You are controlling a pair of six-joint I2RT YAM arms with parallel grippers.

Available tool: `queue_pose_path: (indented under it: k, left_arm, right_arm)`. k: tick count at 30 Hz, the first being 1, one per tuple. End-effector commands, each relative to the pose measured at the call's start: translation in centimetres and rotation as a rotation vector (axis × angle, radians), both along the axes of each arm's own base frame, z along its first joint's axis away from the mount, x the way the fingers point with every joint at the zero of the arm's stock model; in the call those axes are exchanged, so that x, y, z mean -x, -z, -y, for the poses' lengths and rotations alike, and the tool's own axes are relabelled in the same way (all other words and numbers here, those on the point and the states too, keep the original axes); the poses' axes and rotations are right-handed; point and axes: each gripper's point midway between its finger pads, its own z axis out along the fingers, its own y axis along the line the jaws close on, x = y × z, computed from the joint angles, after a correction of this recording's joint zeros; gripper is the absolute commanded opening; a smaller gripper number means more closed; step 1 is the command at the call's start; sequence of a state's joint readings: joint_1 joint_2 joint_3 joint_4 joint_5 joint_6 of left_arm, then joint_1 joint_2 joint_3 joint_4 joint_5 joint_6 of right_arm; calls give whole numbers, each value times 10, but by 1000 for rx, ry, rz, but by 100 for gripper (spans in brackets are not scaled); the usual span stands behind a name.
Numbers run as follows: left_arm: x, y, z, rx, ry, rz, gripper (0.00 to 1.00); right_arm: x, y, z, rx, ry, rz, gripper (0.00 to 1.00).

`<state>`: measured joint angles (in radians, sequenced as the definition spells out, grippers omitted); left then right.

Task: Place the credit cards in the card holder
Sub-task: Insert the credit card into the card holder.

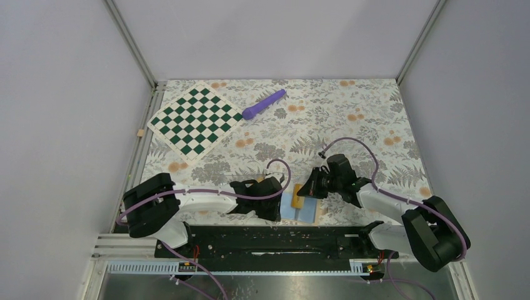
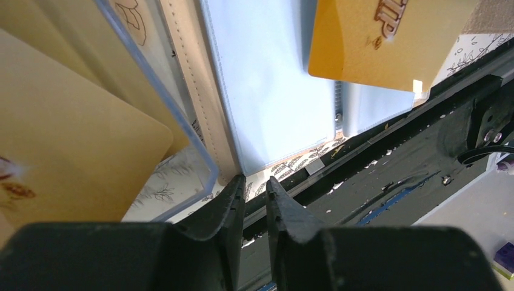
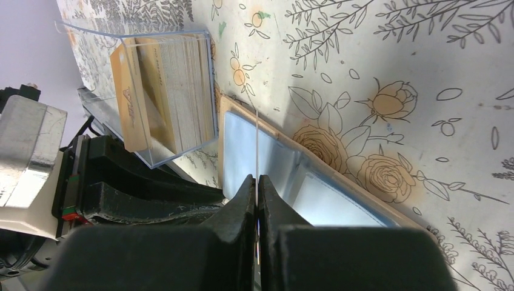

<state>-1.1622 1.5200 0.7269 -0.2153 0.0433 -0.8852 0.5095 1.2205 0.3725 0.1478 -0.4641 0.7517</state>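
Your right claw (image 3: 257, 182) is clamped on one card (image 2: 376, 42), held aslant just above the open holder (image 3: 239, 151). The holder lies at the near edge of the bench (image 3: 376, 48), between the two arms. Lower the card's leading edge slowly toward a blue pocket mouth and keep it square to the slot. Tilt the card flatter before you push, because too steep a card will likely jab the pocket rather than slide in. Your left claw (image 2: 254, 185) sits at the holder's near left corner, its jaws a slit apart with nothing visible between them. Use it to pin that edge so the holder does not skid. The clear case (image 2: 160, 100) with the stack (image 3: 176, 91) stands just left of the holder, so keep clear of its wall.
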Motion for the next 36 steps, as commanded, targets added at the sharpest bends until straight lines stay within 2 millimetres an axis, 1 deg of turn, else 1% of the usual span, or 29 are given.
queue_pose_path:
  k: [1, 5, 9, 16, 20, 27, 36]
  left_arm:
    - [-8, -8, 13, 28, -23, 37, 18]
    - [-6, -7, 14, 26, -18, 36, 16]
    - [-5, -6, 16, 24, -10, 30, 14]
    - [-4, -3, 18, 18, -3, 24, 13]
    - [-3, -3, 19, 19, -1, 22, 12]
    - [-2, -1, 19, 16, 1, 18, 11]
    - [-1, 1, 20, 12, 5, 12, 10]
  right_arm:
    - [-7, -5, 9, 26, 21, 37, 0]
    - [-8, -5, 18, 40, 48, 37, 0]
    - [-9, -4, 22, 36, 67, 28, 0]
    - [-9, 12, 23, 53, 54, -17, 0]
    - [-7, 18, 26, 70, 54, -27, 0]
    - [-8, 18, 33, 76, 68, -16, 0]
    - [-8, 19, 31, 56, 62, -31, 0]
